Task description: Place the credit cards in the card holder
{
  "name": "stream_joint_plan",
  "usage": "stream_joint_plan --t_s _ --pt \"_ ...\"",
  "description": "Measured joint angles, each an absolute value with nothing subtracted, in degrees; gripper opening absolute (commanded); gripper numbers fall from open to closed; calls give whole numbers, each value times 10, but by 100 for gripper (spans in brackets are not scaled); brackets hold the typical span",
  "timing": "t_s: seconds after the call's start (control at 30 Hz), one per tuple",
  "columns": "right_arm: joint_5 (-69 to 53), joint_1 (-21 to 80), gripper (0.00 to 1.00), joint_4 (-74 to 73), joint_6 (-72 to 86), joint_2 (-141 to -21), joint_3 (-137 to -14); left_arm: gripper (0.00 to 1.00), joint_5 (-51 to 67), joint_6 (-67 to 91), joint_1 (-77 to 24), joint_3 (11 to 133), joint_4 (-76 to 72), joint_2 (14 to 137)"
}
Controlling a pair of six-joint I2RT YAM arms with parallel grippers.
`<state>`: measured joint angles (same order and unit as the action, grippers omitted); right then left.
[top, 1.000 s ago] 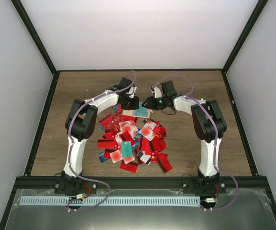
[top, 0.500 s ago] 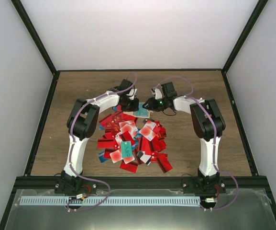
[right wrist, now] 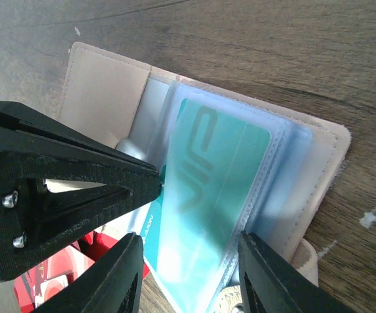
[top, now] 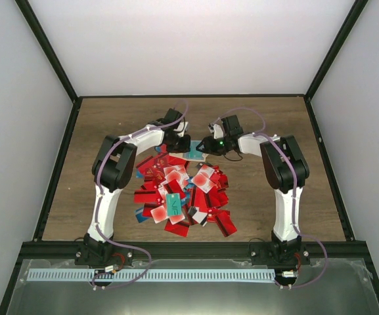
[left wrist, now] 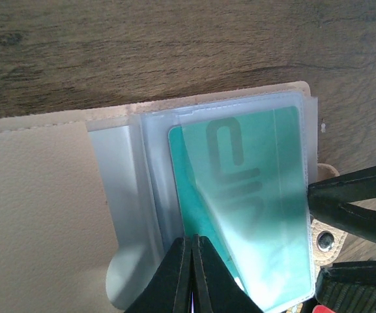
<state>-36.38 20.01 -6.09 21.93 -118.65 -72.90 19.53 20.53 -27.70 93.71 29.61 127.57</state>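
Observation:
The beige card holder [top: 194,156] lies open on the table beyond the card pile, its clear plastic pockets showing [left wrist: 38,195]. A teal card [left wrist: 249,208] sits partly inside a clear pocket, its near end sticking out [right wrist: 207,189]. My left gripper [left wrist: 193,254] is shut, and its tips press on the pocket at the teal card's left edge. My right gripper [right wrist: 191,277] is open, with one finger on each side of the pocket holding the teal card. In the top view both grippers meet over the holder, the left [top: 181,146] and the right [top: 205,147].
A heap of credit cards [top: 179,193], mostly red with some white and teal, lies between the arms and the holder. Black frame rails and white walls border the wooden table [top: 110,125].
My right gripper has edged slightly closer to the holder. The left arm has hardly moved.

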Motion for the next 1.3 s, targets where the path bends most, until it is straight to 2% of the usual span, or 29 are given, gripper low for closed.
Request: stream_joint_plan --t_s 0.83,1.3 --pt "-440 197 43 -1 247 -1187 -722 4 199 208 -276 937 293 1276" --pt "-455 208 43 -1 249 -1187 -728 4 263 234 -257 887 245 1254"
